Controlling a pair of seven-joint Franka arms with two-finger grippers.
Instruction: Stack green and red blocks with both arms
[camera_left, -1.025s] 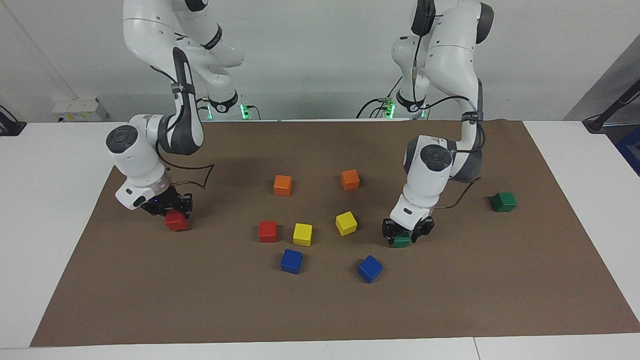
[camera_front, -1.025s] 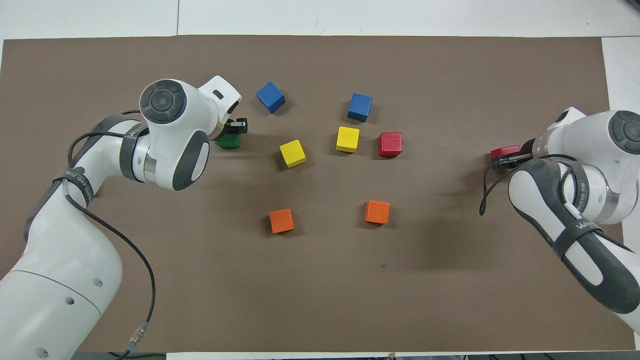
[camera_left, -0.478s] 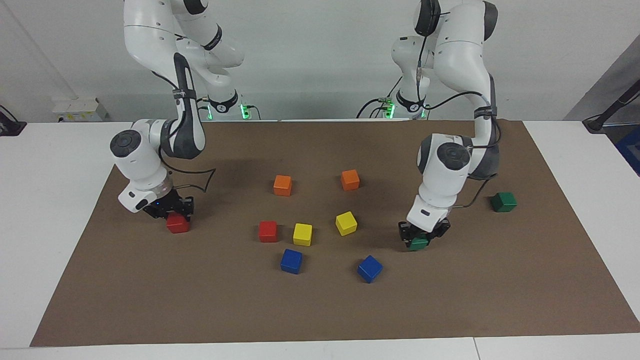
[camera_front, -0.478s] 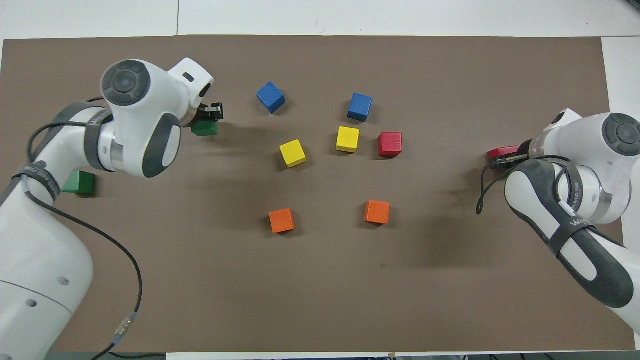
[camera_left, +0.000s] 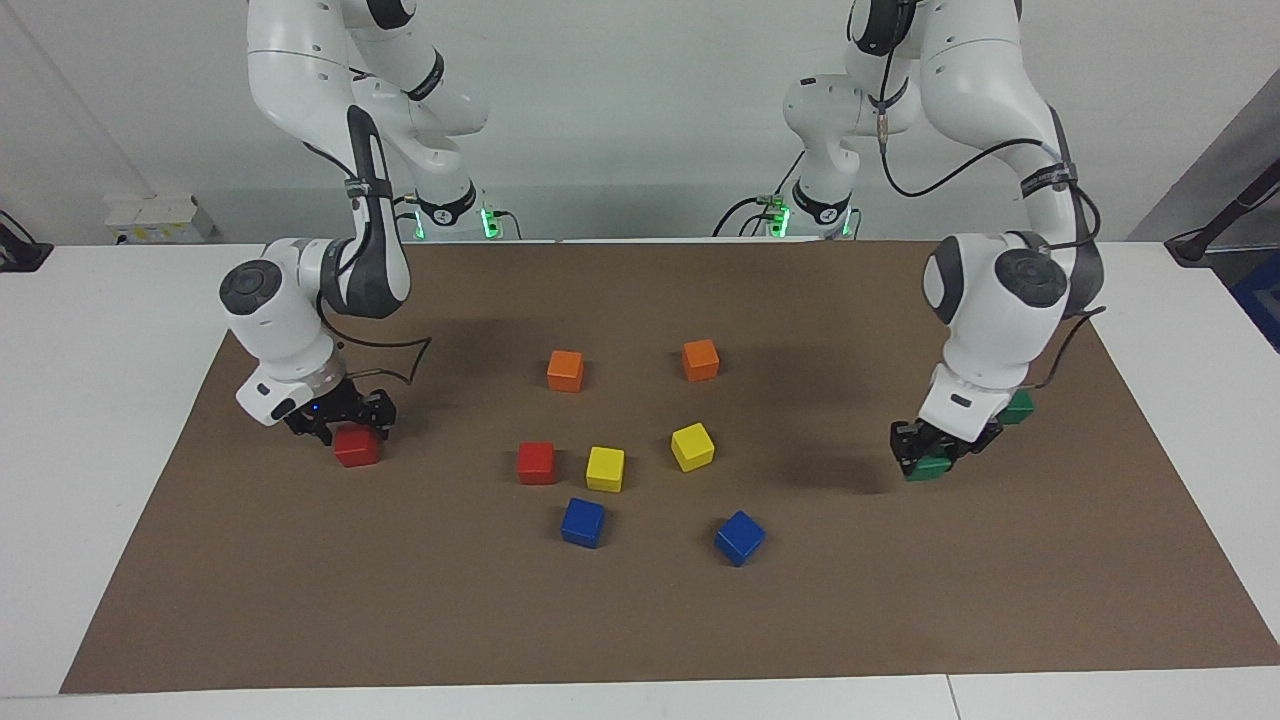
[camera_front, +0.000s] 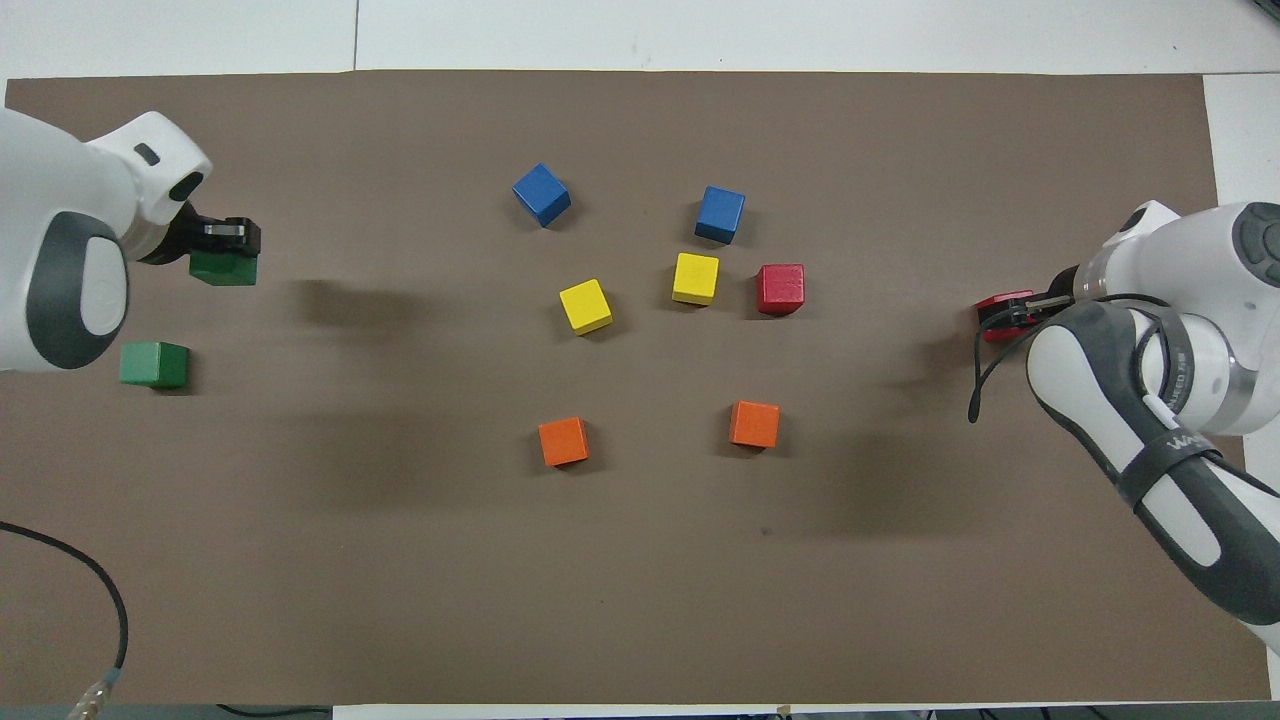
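Note:
My left gripper (camera_left: 932, 458) is shut on a dark green block (camera_left: 922, 470) and holds it a little above the brown mat, toward the left arm's end; it also shows in the overhead view (camera_front: 225, 268). The second green block (camera_left: 1020, 407) rests on the mat close by, partly hidden by the left wrist, and is plain in the overhead view (camera_front: 154, 364). My right gripper (camera_left: 350, 432) is open around a red block (camera_left: 357, 448) low at the mat near the right arm's end. The second red block (camera_left: 536, 463) rests near the mat's middle.
Two orange cubes (camera_left: 565, 370) (camera_left: 700, 359), two yellow cubes (camera_left: 605, 468) (camera_left: 692, 446) and two blue cubes (camera_left: 582, 522) (camera_left: 739, 537) lie around the middle of the brown mat (camera_left: 640, 620). The second red block stands beside a yellow cube.
My left gripper has carried its green block from near the yellow cubes toward the left arm's end, up beside the second green block. The right gripper has barely shifted and has opened around its red block.

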